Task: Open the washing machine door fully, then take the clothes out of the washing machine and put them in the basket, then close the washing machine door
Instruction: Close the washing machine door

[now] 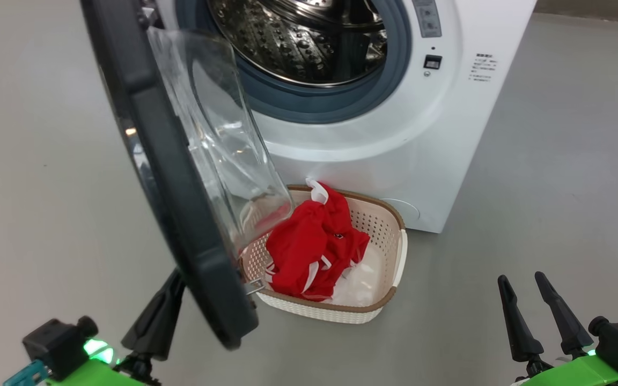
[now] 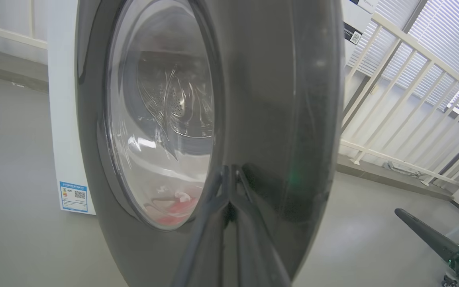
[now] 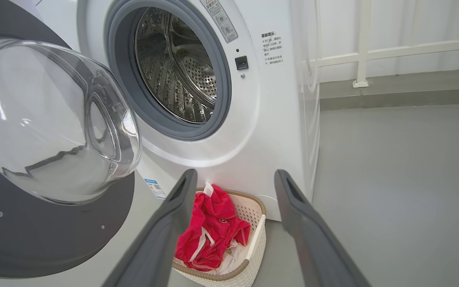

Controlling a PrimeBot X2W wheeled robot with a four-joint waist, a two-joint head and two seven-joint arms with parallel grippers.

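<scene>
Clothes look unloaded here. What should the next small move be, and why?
Probably push the washing machine door toward the washing machine with the left gripper, whose tips meet the door's outer face. The clothes lie in the basket, the drum looks empty, and the door stands open.

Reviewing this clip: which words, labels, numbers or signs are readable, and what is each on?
Nothing reads clearly enough to quote.
Chinese print block on the washing machine front, right of the opening: too small.
Grey pictogram strip beside the opening's top: blurred.
Blue label with a QR code, low on the front: too small.
</scene>
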